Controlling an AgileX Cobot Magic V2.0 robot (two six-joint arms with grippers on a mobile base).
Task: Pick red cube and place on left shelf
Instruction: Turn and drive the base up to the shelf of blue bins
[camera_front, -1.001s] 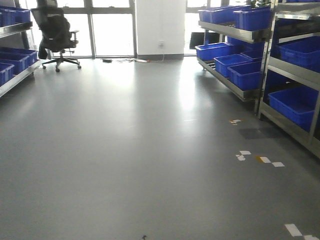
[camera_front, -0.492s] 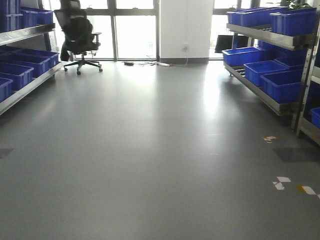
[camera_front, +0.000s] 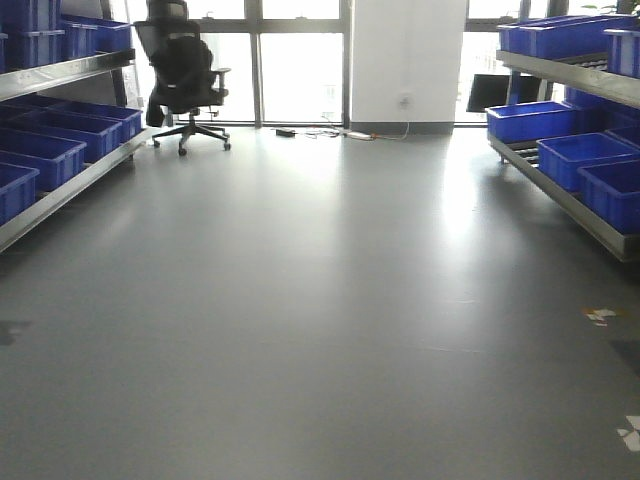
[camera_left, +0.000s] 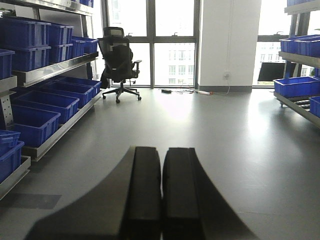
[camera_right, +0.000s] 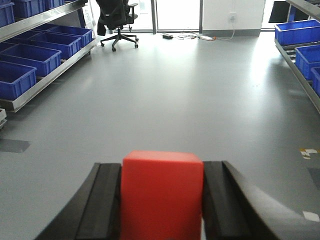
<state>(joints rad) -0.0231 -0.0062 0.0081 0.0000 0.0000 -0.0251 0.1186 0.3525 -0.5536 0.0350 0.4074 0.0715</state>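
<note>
Right gripper (camera_right: 162, 172) pinching red cube (camera_right: 162, 197), left gripper (camera_left: 161, 156) pressed together, front view swung toward left shelf (camera_front: 68, 69)

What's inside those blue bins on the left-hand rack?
The lower bins on the left rack show only bare blue insides, with nothing visible in them. The upper-tier bins are seen side-on, so their walls hide whatever they hold.

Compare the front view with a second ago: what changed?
The view swung left: the office chair and pillar slid rightward in frame, more of the left shelf came in, and the right rack drifted toward the edge. Nothing in the room moved. The right claw grips the red cube now.
</note>
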